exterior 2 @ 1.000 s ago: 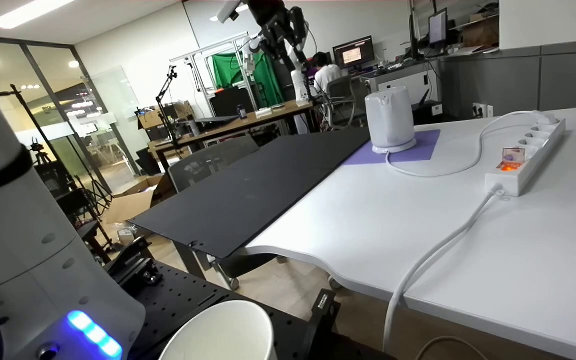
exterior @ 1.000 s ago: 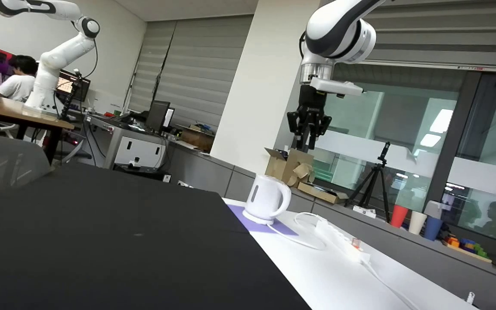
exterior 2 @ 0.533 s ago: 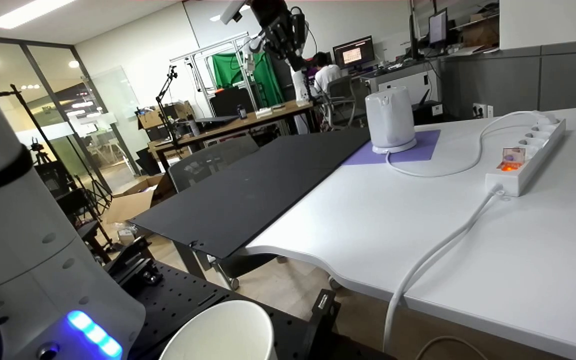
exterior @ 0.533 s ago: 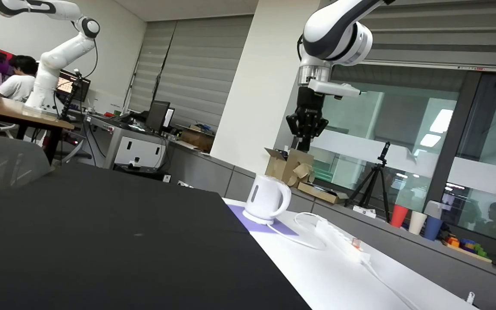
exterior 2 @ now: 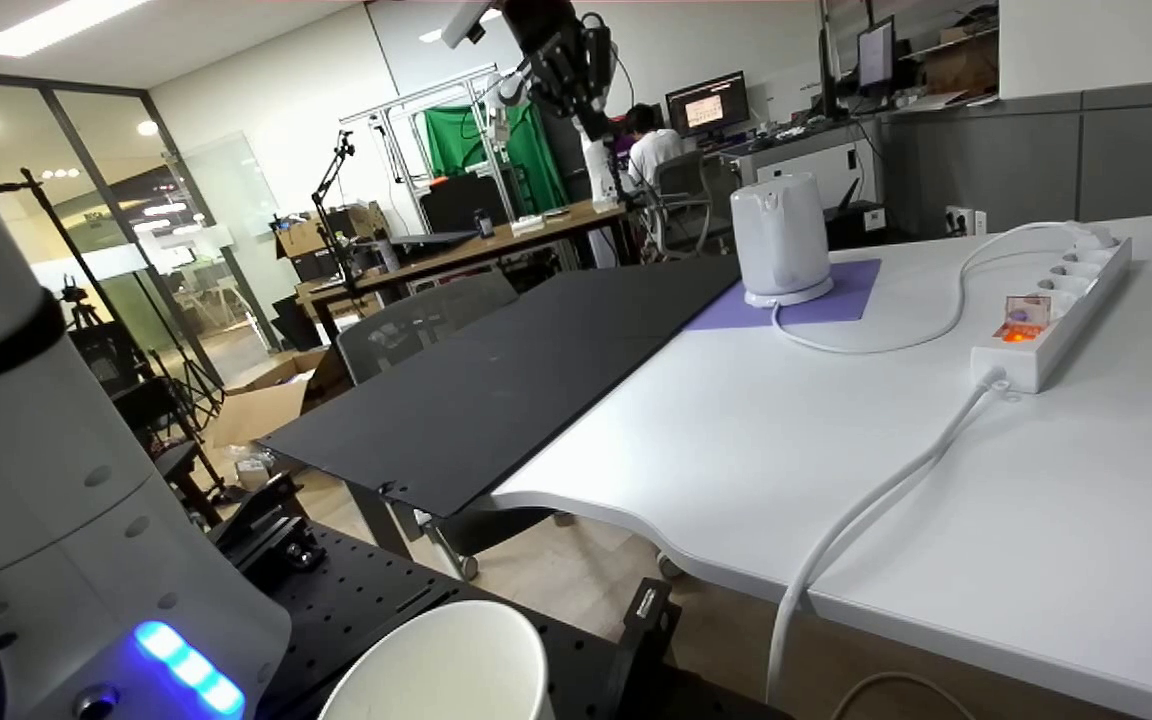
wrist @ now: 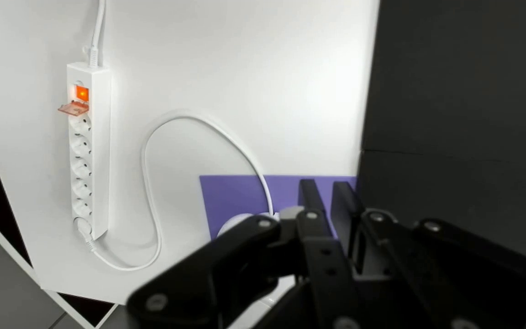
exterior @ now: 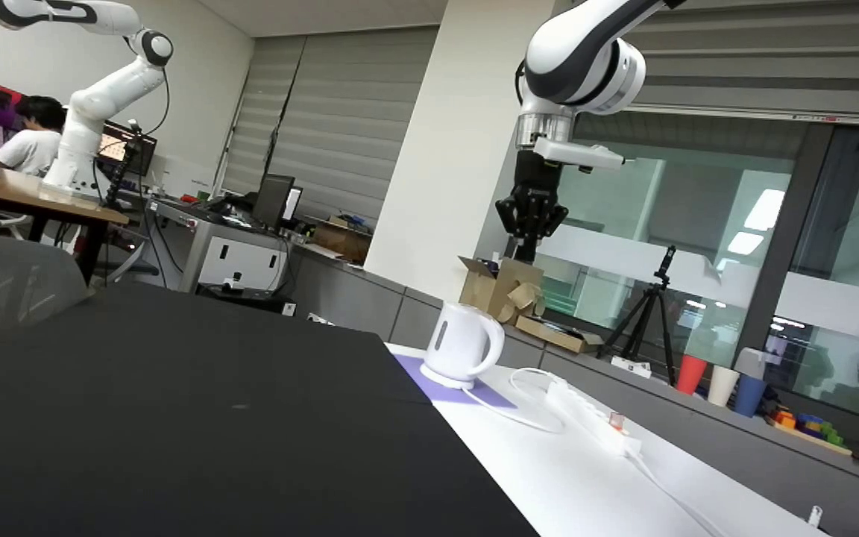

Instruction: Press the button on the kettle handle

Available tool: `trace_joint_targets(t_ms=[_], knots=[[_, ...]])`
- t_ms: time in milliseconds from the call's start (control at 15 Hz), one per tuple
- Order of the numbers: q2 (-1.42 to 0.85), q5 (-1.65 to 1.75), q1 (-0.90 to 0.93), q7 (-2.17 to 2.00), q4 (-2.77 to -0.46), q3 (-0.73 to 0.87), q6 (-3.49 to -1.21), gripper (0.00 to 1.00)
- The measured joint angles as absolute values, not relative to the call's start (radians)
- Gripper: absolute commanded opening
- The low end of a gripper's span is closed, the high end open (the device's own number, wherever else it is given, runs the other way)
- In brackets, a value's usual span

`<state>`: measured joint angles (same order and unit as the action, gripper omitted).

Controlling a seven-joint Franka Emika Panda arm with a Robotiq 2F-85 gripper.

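Observation:
The white kettle (exterior: 455,343) stands upright on a purple mat (exterior: 491,395). Its handle (exterior: 495,344) shows in an exterior view; the button cannot be made out. The kettle (exterior 2: 781,235) and mat (exterior 2: 854,285) also show in another exterior view, where the handle is hidden. In the wrist view a bit of the kettle's white base (wrist: 235,221) shows beside the jaws, the rest mostly hidden. My gripper (exterior: 526,250) hangs pointing down, well above the kettle and apart from it. Its fingers look together in both exterior views (exterior 2: 593,122); the wrist view (wrist: 326,183) shows a narrow, empty gap.
A white power strip (exterior 2: 1061,310) with an orange-lit switch lies on the white table (exterior 2: 736,450), joined to the kettle by a cord (wrist: 146,169). A black board (exterior 2: 526,370) borders the table. A white cup (exterior 2: 446,665) stands near the robot base.
One second ago the fingers stood slightly apart; half a second ago and now they look together. The arm shifted a little during that closing. The kettle and cord have not moved.

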<state>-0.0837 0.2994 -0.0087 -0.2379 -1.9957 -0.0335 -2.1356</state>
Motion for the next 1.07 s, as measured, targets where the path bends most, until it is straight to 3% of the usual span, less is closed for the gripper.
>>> trace_joint_targets(t_ms=[467, 1067], knots=[[-0.201, 0.315, -0.032, -0.235, -1.931, 0.050, -2.308, 0.00], [-0.516, 0.284, -0.031, -0.280, -1.620, 0.127, -2.353, 0.00]])
